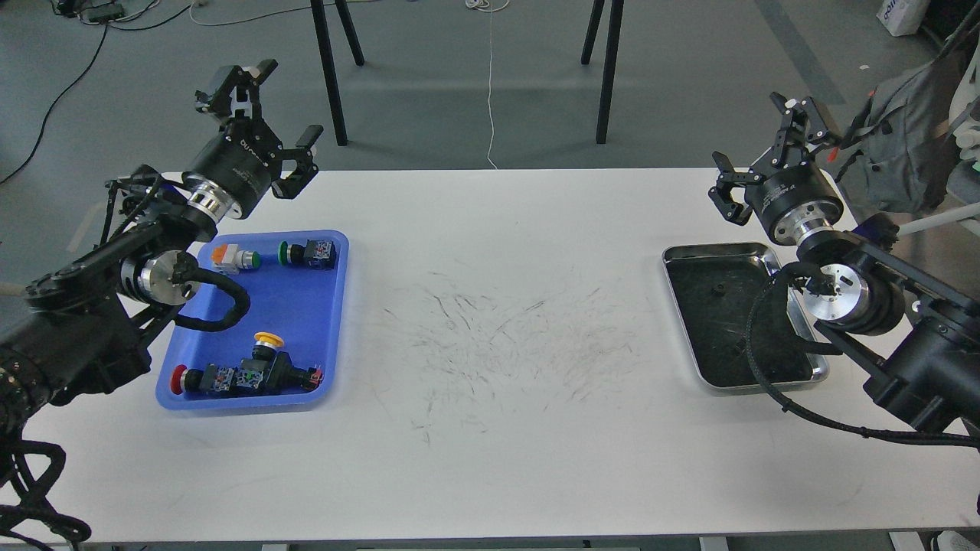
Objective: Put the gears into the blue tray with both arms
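Observation:
The blue tray [302,306] lies at the table's left and holds several push-button switches. Two tiny black gears [718,289] [738,350] rest on the dark bottom of the steel tray [685,252] at the right. My left gripper [289,101] hangs open and empty above the table's far edge, behind the blue tray's far left corner. My right gripper [749,126] is open and empty too, raised over the far edge just behind the steel tray. Both grippers are well apart from the gears.
In the blue tray are switches with orange [233,257], green [306,252], yellow [268,342] and red [182,378] caps. My right forearm and its cable [766,337] cross the steel tray's right side. Chair legs [329,69] stand behind the table.

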